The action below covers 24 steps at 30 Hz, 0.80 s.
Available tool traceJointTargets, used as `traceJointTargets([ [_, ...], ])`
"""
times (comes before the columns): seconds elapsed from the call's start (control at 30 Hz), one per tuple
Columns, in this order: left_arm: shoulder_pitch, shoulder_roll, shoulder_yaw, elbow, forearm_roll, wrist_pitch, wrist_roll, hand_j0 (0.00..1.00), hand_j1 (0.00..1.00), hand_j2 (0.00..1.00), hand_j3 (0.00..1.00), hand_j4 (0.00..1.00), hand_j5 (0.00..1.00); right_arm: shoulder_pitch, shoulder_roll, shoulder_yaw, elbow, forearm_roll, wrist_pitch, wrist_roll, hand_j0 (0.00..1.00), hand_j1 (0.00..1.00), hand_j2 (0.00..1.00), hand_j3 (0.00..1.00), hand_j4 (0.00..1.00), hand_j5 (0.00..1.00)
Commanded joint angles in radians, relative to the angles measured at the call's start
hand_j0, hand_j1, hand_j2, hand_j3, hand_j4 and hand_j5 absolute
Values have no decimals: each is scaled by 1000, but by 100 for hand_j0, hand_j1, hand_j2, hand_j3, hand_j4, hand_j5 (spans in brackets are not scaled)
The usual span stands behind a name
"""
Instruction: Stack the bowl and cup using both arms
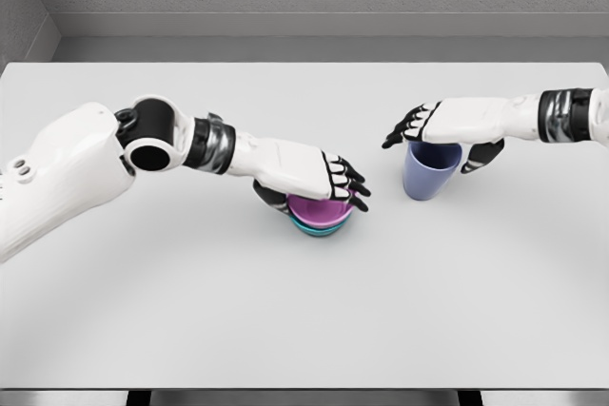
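Note:
A purple bowl (319,208) sits nested in a teal bowl (317,227) at the middle of the table. My left hand (309,183) lies over the purple bowl's far rim, with the fingers draped across the top and the thumb tucked under the left side, gripping it. A blue cup (428,173) stands upright to the right. My right hand (440,135) hovers right at its rim: the fingers (404,128) stretch past the cup's left side, and the thumb is beside its right wall. Neither closes around the cup.
The white table (304,330) spreads wide in front of the bowls, and its front edge runs along the bottom of the view. A grey wall stands behind the far edge.

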Motion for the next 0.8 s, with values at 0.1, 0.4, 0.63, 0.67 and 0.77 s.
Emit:
traceJointTargets([
  [0.1, 2, -2, -17, 22, 0, 2, -1, 100, 100, 100, 100, 100, 100, 0, 9, 3, 10, -1, 3, 0, 100, 100, 100, 100, 100, 100],
  [0.4, -17, 15, -18, 12, 45, 2, -1, 100, 100, 100, 100, 100, 100, -2, 8, 10, 10, -1, 3, 0, 100, 100, 100, 100, 100, 100],
  [0.63, -26, 18, -18, 11, 51, 2, -1, 100, 100, 100, 100, 100, 100, -2, 8, 10, 10, -1, 3, 0, 100, 100, 100, 100, 100, 100],
  [0.67, -28, 23, -18, 11, 69, 2, -1, 100, 100, 100, 100, 100, 100, -2, 8, 10, 10, 1, 3, 0, 100, 100, 100, 100, 100, 100],
  [0.77, -31, 27, -18, 11, 74, 2, -1, 100, 100, 100, 100, 100, 100, -2, 8, 10, 11, 1, 3, 0, 100, 100, 100, 100, 100, 100],
])
